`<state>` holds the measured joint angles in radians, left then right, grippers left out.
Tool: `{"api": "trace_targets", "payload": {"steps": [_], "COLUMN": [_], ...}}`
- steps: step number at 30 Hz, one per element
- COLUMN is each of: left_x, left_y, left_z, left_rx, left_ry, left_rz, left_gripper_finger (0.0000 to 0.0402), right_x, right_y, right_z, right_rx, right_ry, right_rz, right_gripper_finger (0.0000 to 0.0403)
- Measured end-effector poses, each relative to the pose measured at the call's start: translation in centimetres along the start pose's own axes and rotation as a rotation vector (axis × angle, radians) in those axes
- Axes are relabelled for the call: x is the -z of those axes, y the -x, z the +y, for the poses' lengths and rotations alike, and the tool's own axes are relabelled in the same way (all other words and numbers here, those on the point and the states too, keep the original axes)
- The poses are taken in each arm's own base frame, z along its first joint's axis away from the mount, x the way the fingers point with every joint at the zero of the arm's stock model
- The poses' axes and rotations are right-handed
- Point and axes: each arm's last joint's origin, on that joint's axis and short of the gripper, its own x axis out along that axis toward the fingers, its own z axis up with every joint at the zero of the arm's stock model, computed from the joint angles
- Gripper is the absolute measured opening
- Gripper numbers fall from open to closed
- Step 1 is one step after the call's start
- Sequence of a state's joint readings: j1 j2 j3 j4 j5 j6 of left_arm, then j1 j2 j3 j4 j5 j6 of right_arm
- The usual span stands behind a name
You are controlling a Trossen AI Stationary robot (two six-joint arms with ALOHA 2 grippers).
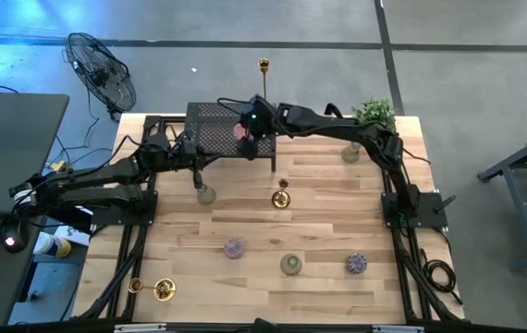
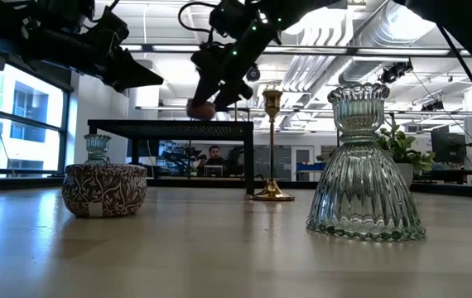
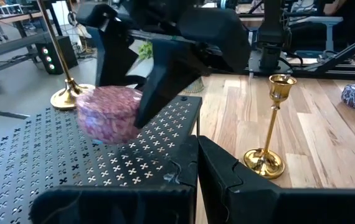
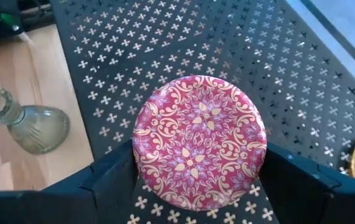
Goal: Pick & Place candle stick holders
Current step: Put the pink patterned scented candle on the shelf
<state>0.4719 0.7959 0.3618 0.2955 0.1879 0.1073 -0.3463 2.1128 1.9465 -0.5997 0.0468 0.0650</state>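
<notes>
My right gripper (image 1: 248, 128) is shut on a pink patterned squat holder (image 4: 200, 142) over the black mesh rack (image 1: 222, 129) at the table's far side. My left gripper (image 1: 199, 159) is by the rack's near left corner with its fingers (image 3: 227, 174) together and nothing between them. One gold candlestick (image 1: 282, 196) stands on its base mid-table. Another (image 1: 157, 289) stands near the front left. A third (image 1: 263, 67) stands on the rack, at its far side. Purple holders (image 1: 235, 248) (image 1: 356, 264) and pale green glass holders (image 1: 290, 265) (image 1: 206, 193) (image 1: 350, 153) stand on the table. My right gripper pinches the pink holder by its round side wall (image 4: 141, 163) between its two fingers (image 4: 112, 177), one on each side. The fingers come from above, pointing down. The holder sits level, top up, a little above the rack's mesh top (image 2: 170, 124).
A small potted plant (image 1: 374, 113) stands at the far right corner. In the low view a glass holder (image 2: 364, 165) and a patterned squat holder (image 2: 103, 189) stand close to the camera. A fan (image 1: 102, 74) stands on the floor beyond the table's left.
</notes>
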Motion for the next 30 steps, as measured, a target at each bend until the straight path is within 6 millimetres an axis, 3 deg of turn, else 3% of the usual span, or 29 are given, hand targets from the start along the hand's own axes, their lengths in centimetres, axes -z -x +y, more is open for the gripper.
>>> {"api": "trace_targets", "payload": {"steps": [9, 20, 26, 30], "left_x": [0.0, 0.0, 0.0, 0.0], "left_y": [0.0, 0.0, 0.0, 0.0], "left_z": [0.0, 0.0, 0.0, 0.1], "left_rx": [0.001, 0.003, 0.002, -0.050], "left_ry": [0.007, 0.008, 0.007, 0.008], "left_rz": [0.000, 0.000, 0.000, 0.006], "left_gripper_finger": [0.0000, 0.0000, 0.0000, 0.0000], "right_x": [0.4, 0.0, -0.9, -1.6], "right_y": [-1.1, -1.0, 1.3, 5.8], "right_z": [0.1, 0.6, 1.0, 1.7], "right_rx": [0.002, 0.019, -0.007, 0.075], "right_ry": [0.024, 0.073, 0.101, 0.135], "right_rz": [0.011, -0.033, -0.072, -0.082], "right_gripper_finger": [0.0292, 0.0346, 0.0343, 0.0310]}}
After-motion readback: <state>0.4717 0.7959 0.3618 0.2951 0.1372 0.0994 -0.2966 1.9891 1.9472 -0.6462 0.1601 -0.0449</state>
